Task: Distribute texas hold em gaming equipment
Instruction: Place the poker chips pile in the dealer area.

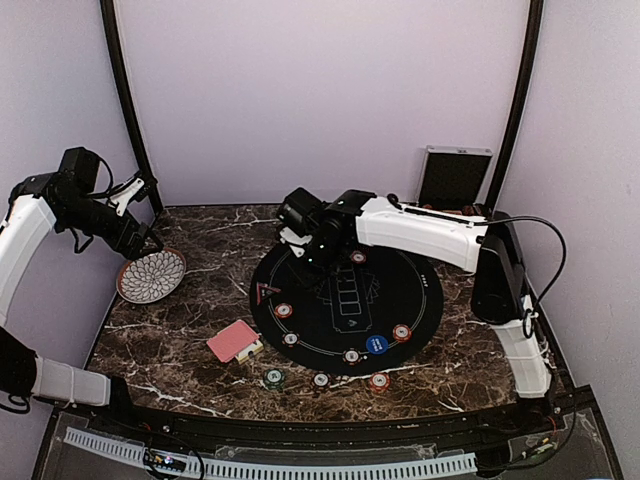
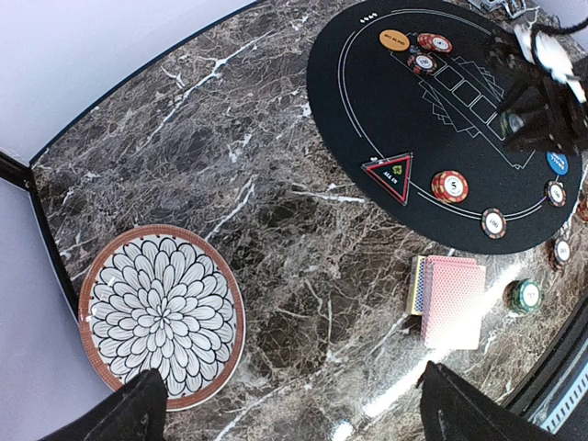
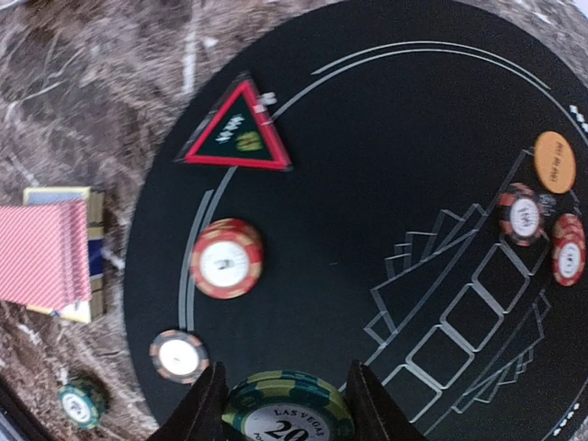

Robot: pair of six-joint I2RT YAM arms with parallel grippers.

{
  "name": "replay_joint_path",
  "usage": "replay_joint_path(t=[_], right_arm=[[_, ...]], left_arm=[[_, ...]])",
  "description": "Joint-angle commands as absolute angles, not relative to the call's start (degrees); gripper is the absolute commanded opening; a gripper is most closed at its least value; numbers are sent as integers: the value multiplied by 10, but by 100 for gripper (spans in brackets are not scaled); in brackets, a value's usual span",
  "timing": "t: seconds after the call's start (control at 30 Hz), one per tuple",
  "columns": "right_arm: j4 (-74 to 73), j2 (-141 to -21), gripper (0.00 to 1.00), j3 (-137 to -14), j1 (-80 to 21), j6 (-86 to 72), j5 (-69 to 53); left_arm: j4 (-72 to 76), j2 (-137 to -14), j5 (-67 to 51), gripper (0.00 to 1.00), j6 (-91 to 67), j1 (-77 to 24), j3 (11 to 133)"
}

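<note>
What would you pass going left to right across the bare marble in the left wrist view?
Patterned plate → stack of red-backed cards → green chip.

The top camera looks down on the whole desk (image 1: 170, 345). Both wrist cameras look down closer. All see the black mat (image 1: 410, 290) and red cards (image 1: 231, 340).

Green chip (image 3: 289, 409): white face printed "LAS VEGAS" above the numeral "20". Red chip (image 2: 450, 186) on the black mat (image 2: 386, 110): numeral "5" at its centre; the dark chip (image 2: 494, 222) just beside it appears to carry "100". Print on the red-bordered triangle marker (image 3: 237, 129) and the orange chip (image 3: 554, 163) is present but too small to read.
</note>
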State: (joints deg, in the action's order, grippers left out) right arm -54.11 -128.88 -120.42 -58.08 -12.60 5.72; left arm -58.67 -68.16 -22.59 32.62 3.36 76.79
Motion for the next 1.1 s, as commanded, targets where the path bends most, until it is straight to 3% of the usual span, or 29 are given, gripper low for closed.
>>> replay_joint_path(t=[0.0,0.5,1.07], right_arm=[[-523,-1300,13,-1242,-556,-136,90],[-458,-1426,12,-1312,-527,-179,63],[-434,-1484,17,-1333,-521,-209,9]], left_arm=[[-601,-665,-225,99,334,32,773],[-595,-670,-227,99,333,32,767],[-588,-671,-222,99,338,33,758]])
